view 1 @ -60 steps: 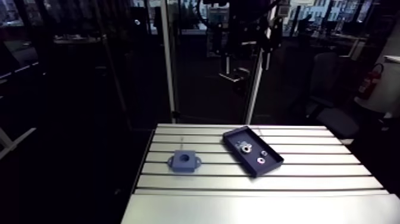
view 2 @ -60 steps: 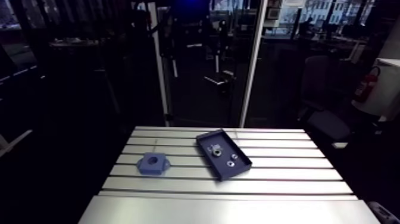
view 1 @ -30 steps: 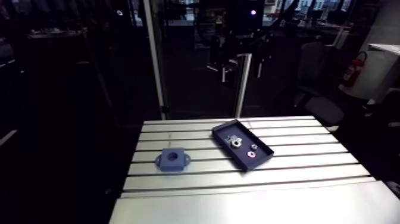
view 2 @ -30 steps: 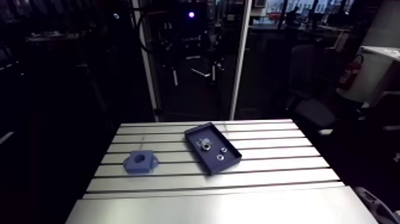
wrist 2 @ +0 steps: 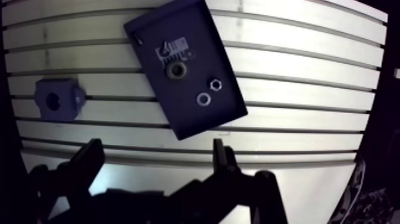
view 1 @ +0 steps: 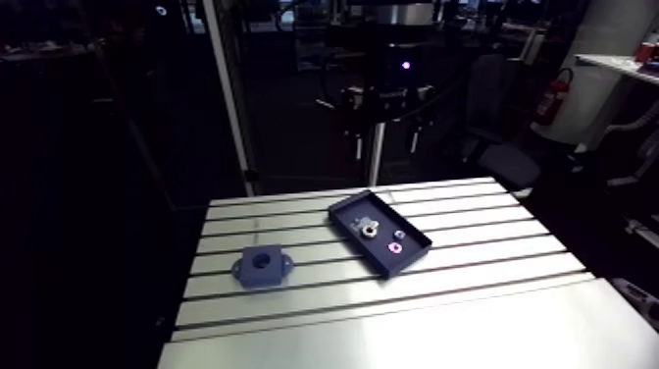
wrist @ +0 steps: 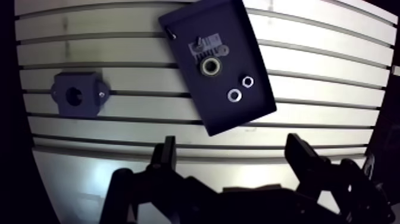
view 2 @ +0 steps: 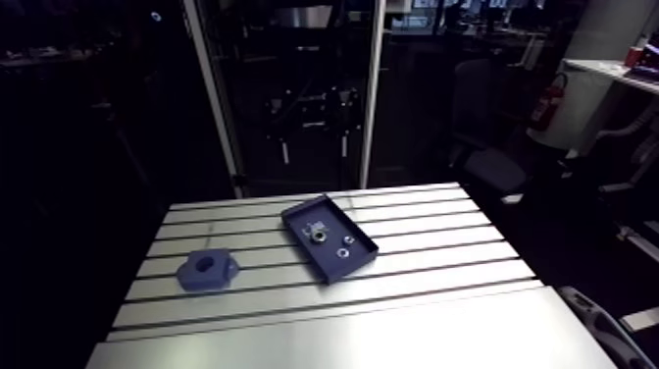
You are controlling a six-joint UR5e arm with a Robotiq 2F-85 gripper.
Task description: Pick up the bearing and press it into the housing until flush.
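We are at the approach: the gripper (wrist: pixel 231 143) hangs high above the table (wrist: pixel 333 89), its two fingers spread wide with nothing between them. In the arm view the dark blue tray (view 1: pixel 378 234) lies at the middle of the frame, with the blue housing (view 1: pixel 262 267) to its lower left, well apart from it. The bearing (wrist: pixel 210 66) lies flat inside the tray, ahead of the gripper. It is a pale metal ring with a dark bore, the largest round part there, and two smaller rings (wrist: pixel 234 95) lie near it. We judge we should descend centred over the bearing, with the fingers straddling its outer rim and clear of the smaller rings and the tray wall, and grip it level so it meets the housing bore squarely
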